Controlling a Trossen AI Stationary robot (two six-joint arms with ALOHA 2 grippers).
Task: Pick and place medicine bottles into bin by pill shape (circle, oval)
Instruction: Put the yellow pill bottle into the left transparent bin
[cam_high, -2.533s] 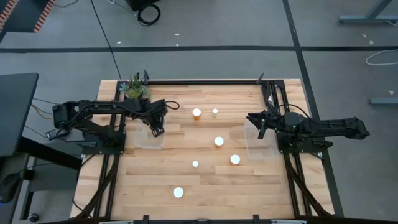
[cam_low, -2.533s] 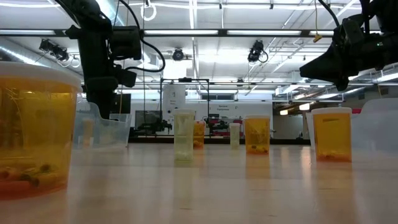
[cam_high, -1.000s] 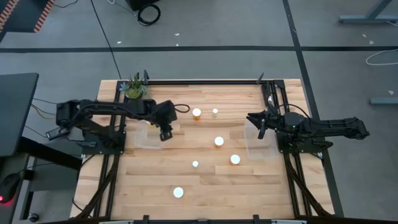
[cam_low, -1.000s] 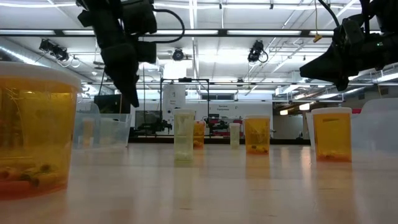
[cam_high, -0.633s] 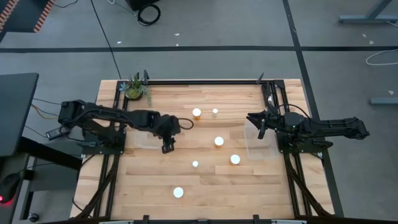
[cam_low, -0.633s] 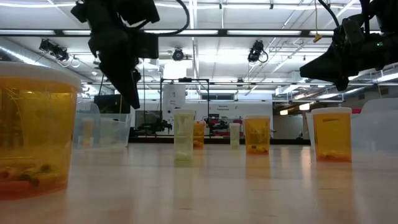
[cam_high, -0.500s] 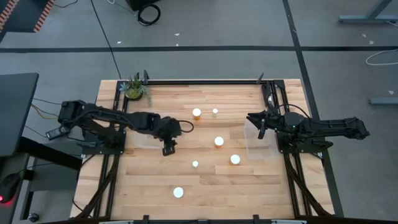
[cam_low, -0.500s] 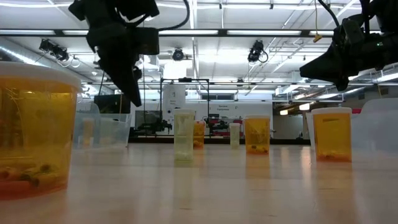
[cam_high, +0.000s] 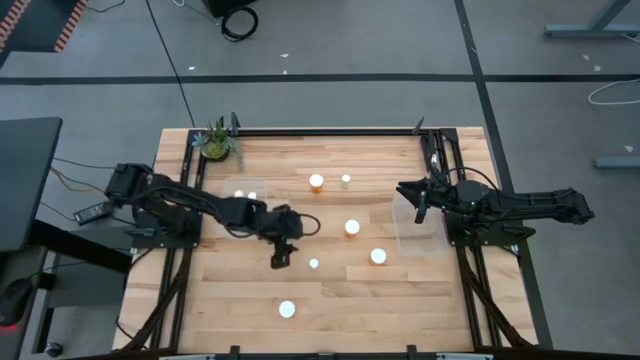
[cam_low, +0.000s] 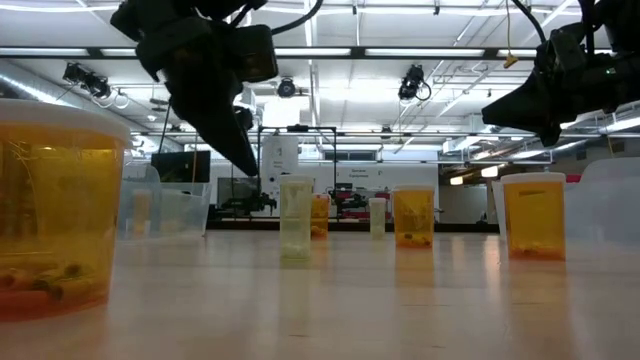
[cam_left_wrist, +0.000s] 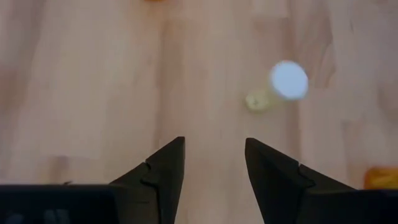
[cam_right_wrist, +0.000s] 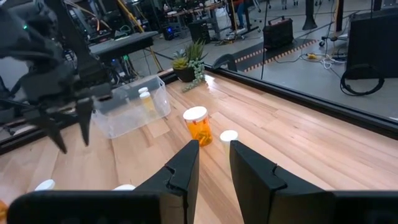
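Note:
Six white-capped amber medicine bottles stand upright on the wooden table (cam_high: 440, 300): two at the far middle (cam_high: 316, 182) (cam_high: 346, 180), two at centre right (cam_high: 352, 227) (cam_high: 378, 256), a tiny pale one (cam_high: 314, 264) and a large one (cam_high: 287, 309) near the front. My left gripper (cam_high: 281, 260) hangs open and empty above the table, just left of the tiny bottle, which shows ahead of its fingers in the left wrist view (cam_left_wrist: 289, 79). My right gripper (cam_high: 417, 207) is open and empty over the right bin (cam_high: 415, 235).
A clear left bin (cam_high: 235, 218) holds two white-capped bottles (cam_high: 246, 196). A green potted plant (cam_high: 216, 140) stands at the far left corner. Dark frame rails run along the table's left, right and far edges.
My left gripper has gone from over the left bin toward the table's right and near edges, ending beside the tiny pale bottle. The two bottles in the left bin now show from behind the arm.

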